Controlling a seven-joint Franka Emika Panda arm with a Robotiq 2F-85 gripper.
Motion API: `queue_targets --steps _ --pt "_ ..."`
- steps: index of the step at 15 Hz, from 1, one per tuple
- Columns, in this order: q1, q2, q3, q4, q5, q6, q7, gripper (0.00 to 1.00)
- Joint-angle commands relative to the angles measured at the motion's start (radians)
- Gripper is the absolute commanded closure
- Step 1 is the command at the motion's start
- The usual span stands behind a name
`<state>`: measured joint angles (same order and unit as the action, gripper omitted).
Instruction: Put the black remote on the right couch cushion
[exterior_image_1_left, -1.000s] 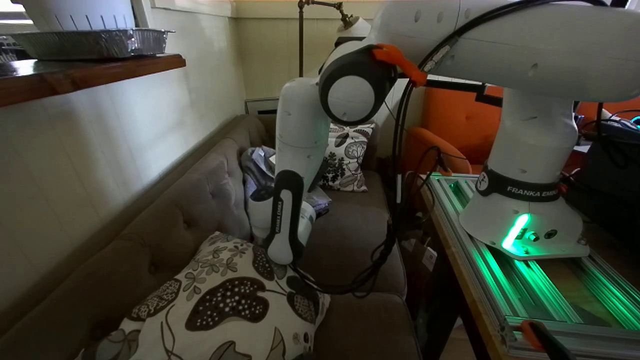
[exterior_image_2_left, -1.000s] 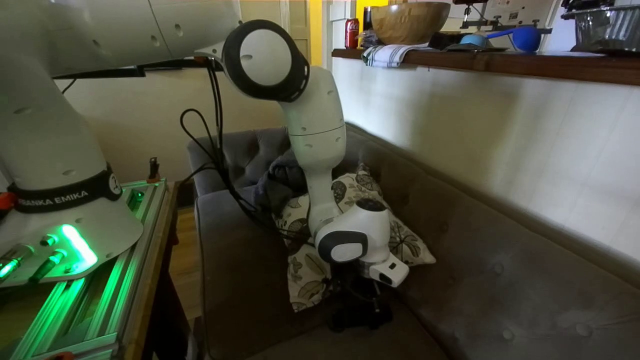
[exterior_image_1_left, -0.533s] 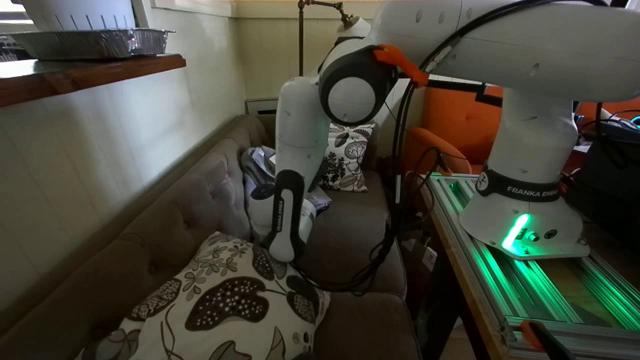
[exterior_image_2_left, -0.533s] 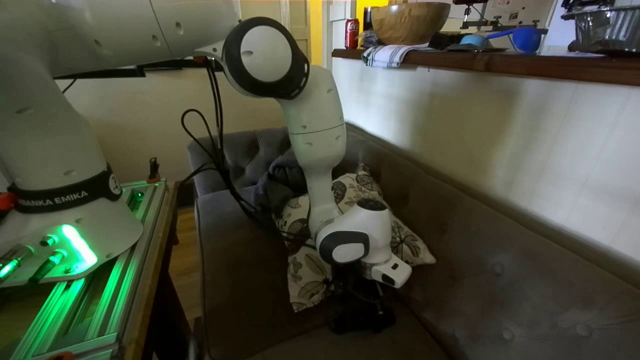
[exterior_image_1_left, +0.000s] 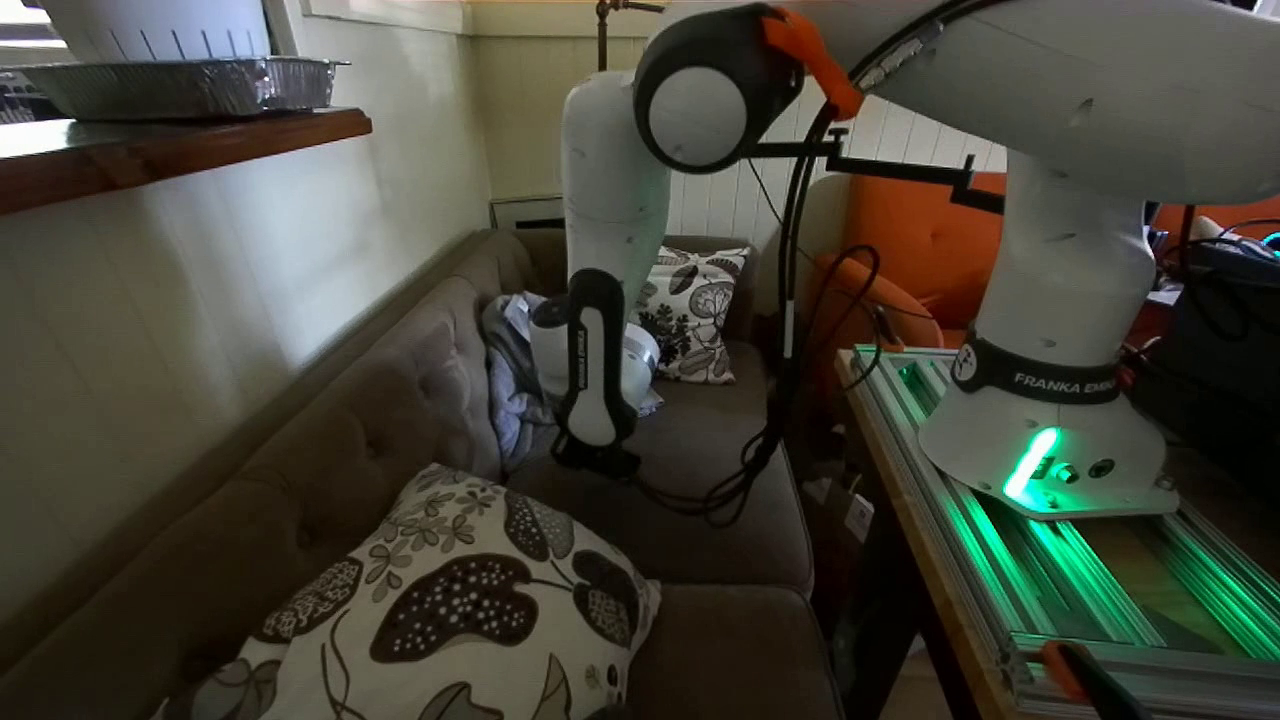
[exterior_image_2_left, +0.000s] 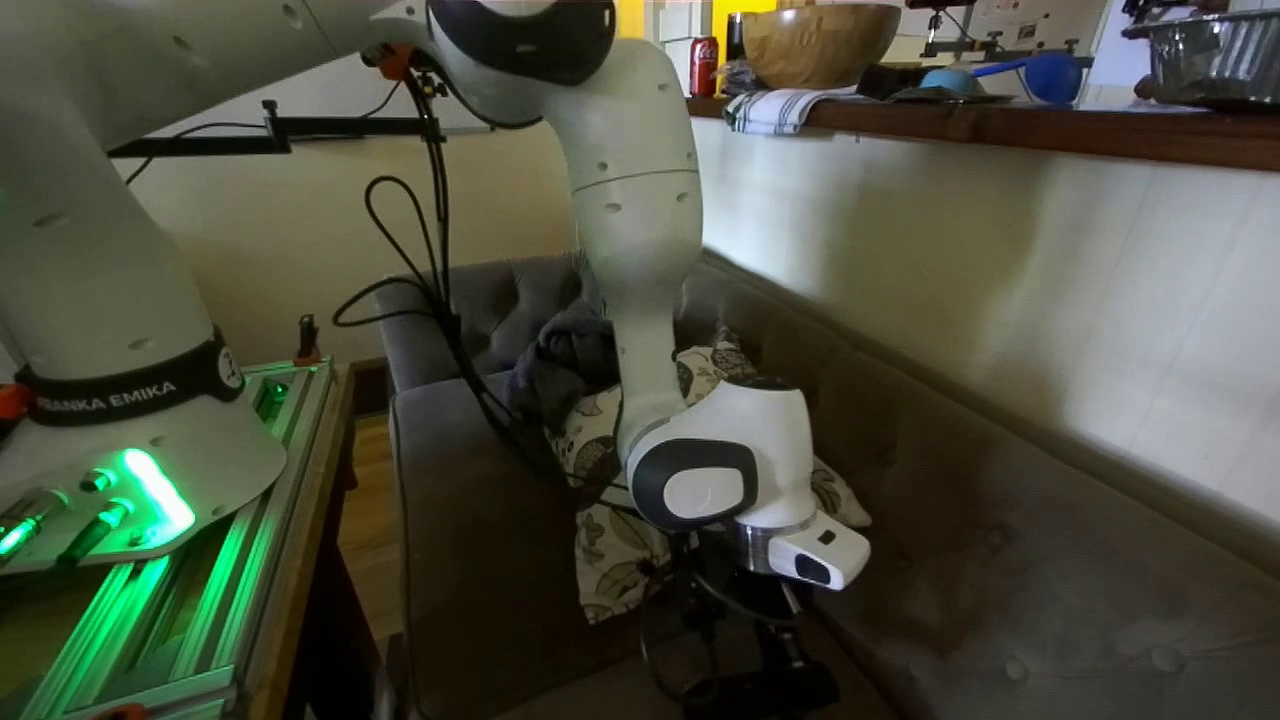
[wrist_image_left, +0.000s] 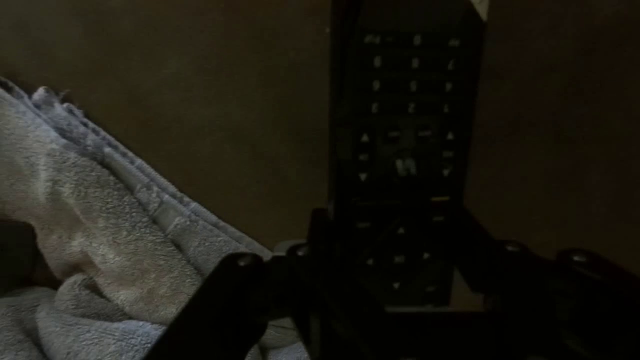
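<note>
The black remote (wrist_image_left: 410, 95) fills the middle of the wrist view, buttons facing the camera. My gripper (wrist_image_left: 395, 240) is shut on the remote, a finger along each long side near one end. In an exterior view the dark gripper (exterior_image_2_left: 755, 660) hangs low over the couch; I cannot tell the remote from the fingers there. In an exterior view a black part under the wrist (exterior_image_1_left: 597, 458) shows above the middle seat, fingers hidden. Plain grey-brown seat cushions show in both exterior views (exterior_image_1_left: 700, 500) (exterior_image_2_left: 480, 560); which one counts as the right one I cannot tell.
Leaf-patterned pillows (exterior_image_1_left: 470, 590) (exterior_image_1_left: 700, 310) lie on the couch. A grey blanket (exterior_image_1_left: 515, 390) lies by the tufted backrest and shows beside the gripper in the wrist view (wrist_image_left: 115, 210). A wooden ledge (exterior_image_2_left: 1000, 125) runs above the couch. Cables (exterior_image_1_left: 720, 500) hang from the arm.
Over the last half second the arm has risen. The wrist and gripper have lifted off the low position at the couch and moved away from the patterned pillow seen nearest in an exterior view.
</note>
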<state>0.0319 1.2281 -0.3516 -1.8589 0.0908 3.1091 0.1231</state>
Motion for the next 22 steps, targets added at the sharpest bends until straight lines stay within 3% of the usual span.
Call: queue_targets --steps 1,2,7,8,10,19,22 --pt "-0.090 -0.184 0.078 -0.199 -0.063 0.048 -0.113 0.65" --pt "-0.031 -0.068 0.020 -0.079 -0.027 0.024 -0.044 0.40" --pt "-0.077 -0.148 0.064 -0.153 -0.049 0.028 -0.091 0.40" --pt "-0.077 -0.148 0.065 -0.153 -0.049 0.028 -0.092 0.65" --pt "-0.098 -0.133 0.052 -0.108 -0.029 -0.006 -0.067 0.65" --pt "-0.433 -0.162 0.093 0.112 0.071 -0.291 0.002 0.65" --pt "-0.480 -0.157 0.115 0.206 0.121 -0.423 0.058 0.65"
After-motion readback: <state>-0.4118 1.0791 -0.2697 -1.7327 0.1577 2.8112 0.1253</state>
